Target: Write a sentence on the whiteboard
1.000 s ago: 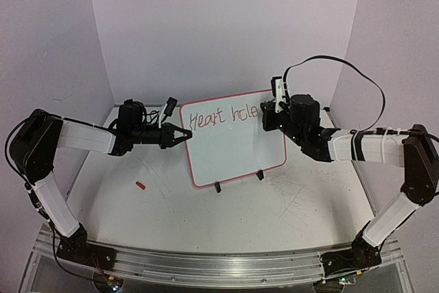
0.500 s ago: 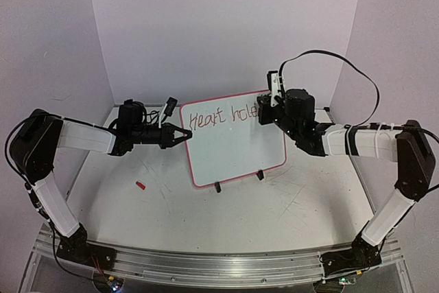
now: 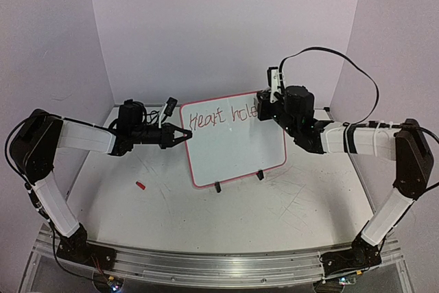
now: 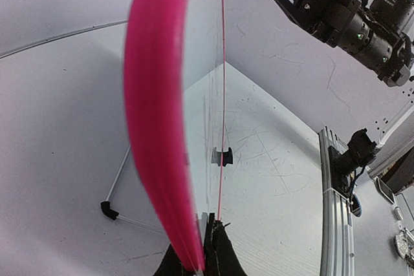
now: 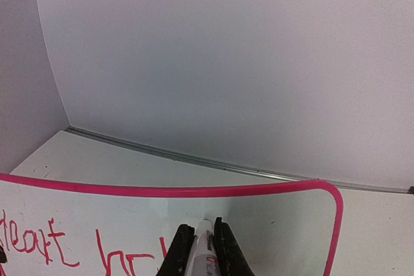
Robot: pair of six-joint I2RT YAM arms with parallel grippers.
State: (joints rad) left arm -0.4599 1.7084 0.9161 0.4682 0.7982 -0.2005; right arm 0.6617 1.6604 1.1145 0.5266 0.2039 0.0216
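whiteboard (image 3: 236, 149) left edge clamped in left end effector (image 3: 186, 135); marker (image 5: 202, 250) near top edge.

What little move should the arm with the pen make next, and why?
Probably slide the marker a little down the whiteboard to finish the last letter. The red writing stops beside the tip pinched in the right fingers, there is bare white surface below it, and the left fingers clamp the left rim, which should keep the board steady.
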